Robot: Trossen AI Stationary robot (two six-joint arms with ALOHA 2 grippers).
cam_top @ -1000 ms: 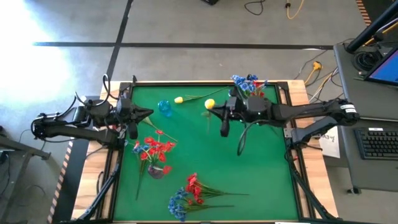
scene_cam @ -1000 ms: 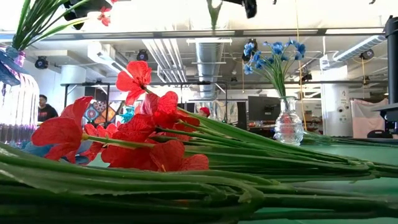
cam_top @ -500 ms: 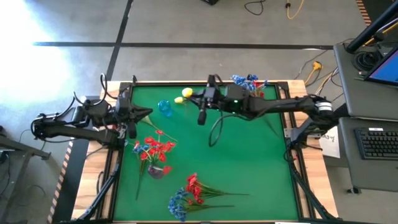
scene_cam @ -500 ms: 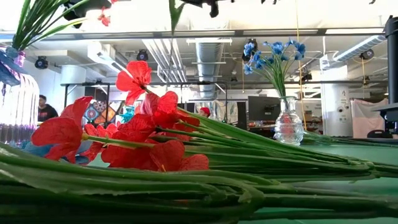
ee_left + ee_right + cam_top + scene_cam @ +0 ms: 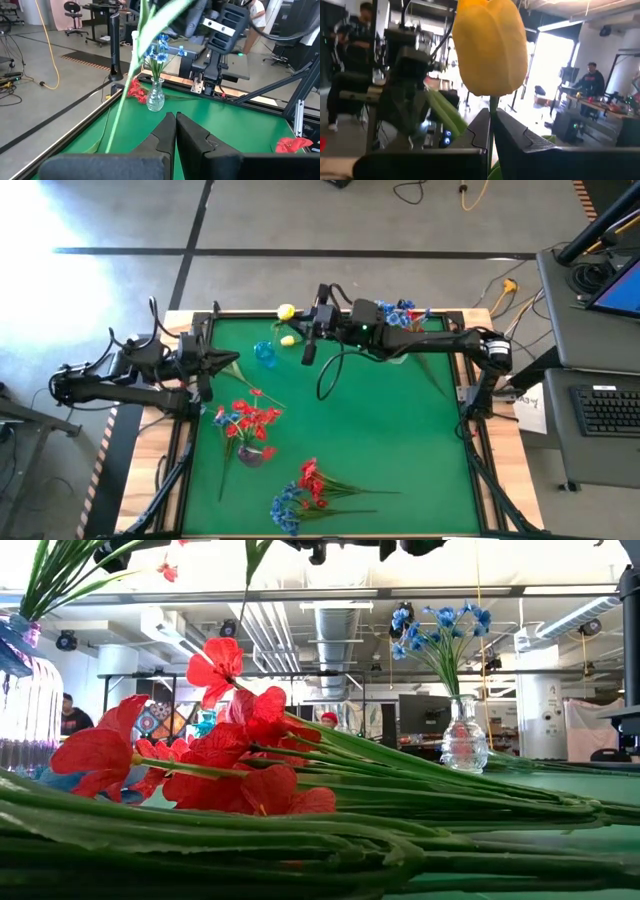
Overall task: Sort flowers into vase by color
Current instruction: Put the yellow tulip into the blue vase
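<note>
The right arm stretches from the table's right edge across the far side, bent sharply at the elbow, its wrist turned toward the far left corner. The right gripper (image 5: 305, 340) is pinched closed on a thin stem. The left arm lies low along the left edge, elbow bent, and the left gripper (image 5: 228, 361) points inward, fingers apparently pressed together.

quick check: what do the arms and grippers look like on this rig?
Both arms are dark, jointed, with black cables looping off them. Left gripper and right gripper each have two black angular fingers. The right arm has a pale band near its base joint.
</note>
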